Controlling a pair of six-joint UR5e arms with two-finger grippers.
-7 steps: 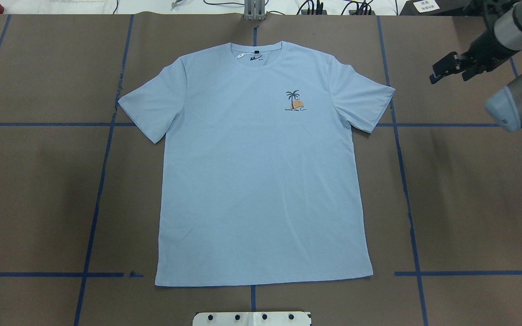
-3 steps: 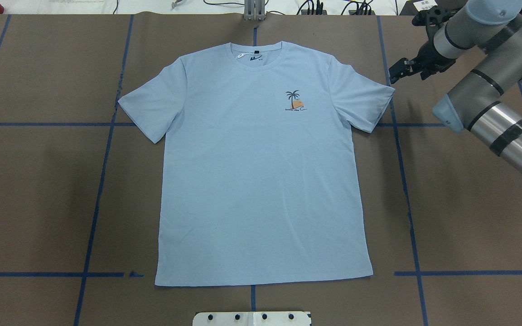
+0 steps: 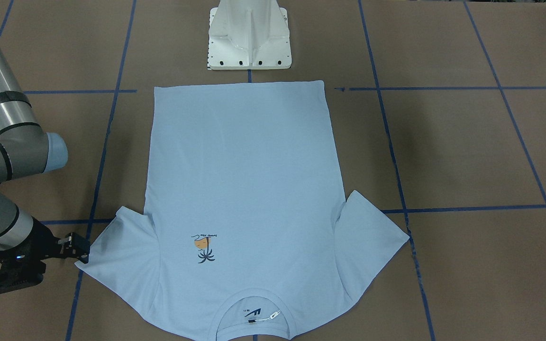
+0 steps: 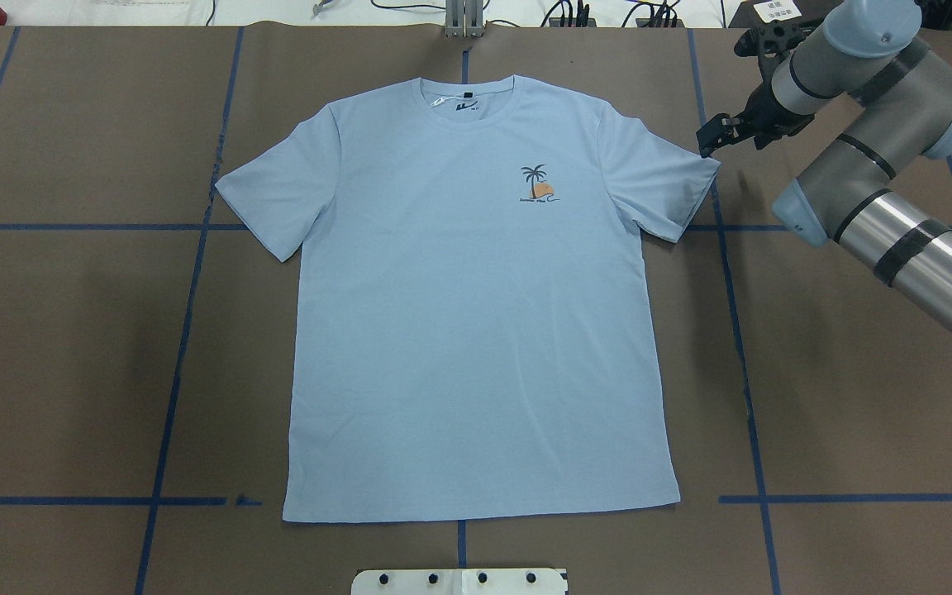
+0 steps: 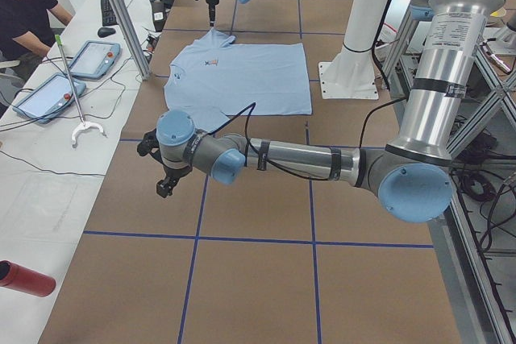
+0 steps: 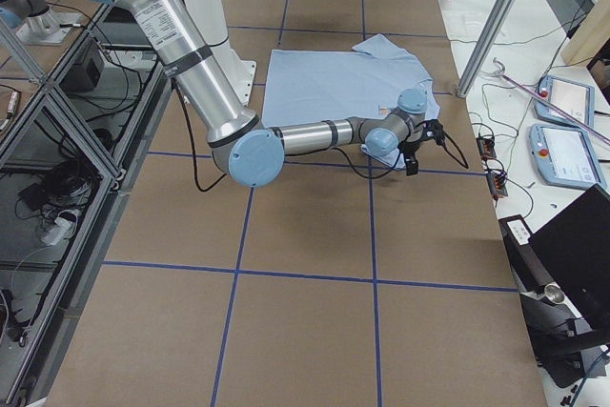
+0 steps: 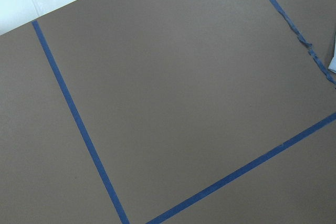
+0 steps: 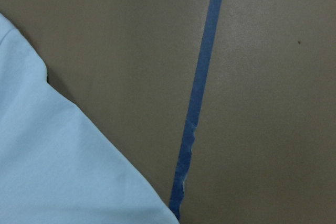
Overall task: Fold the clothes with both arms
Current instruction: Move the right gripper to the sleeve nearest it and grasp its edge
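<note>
Overhead exterior: right gripper point(image 4: 707, 139), jaw gap can't tell, just beside T-shirt point(image 4: 476, 330) sleeve point(image 4: 670, 186); may shove and rumple it instead of pinching.

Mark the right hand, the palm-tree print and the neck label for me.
right hand point(image 4: 732, 140), overhead view, midway between its fingertips.
palm-tree print point(image 4: 537, 183), overhead view, centre of the print.
neck label point(image 4: 465, 104), overhead view, on the dark tag.

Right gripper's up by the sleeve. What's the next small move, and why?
Probably lower the right gripper a little inward onto the corner of the sleeve. It hangs just outside that corner of the flat, unfolded T-shirt, gripping nothing, jaws seemingly open. The left gripper is far from the shirt, so it could follow after.
</note>
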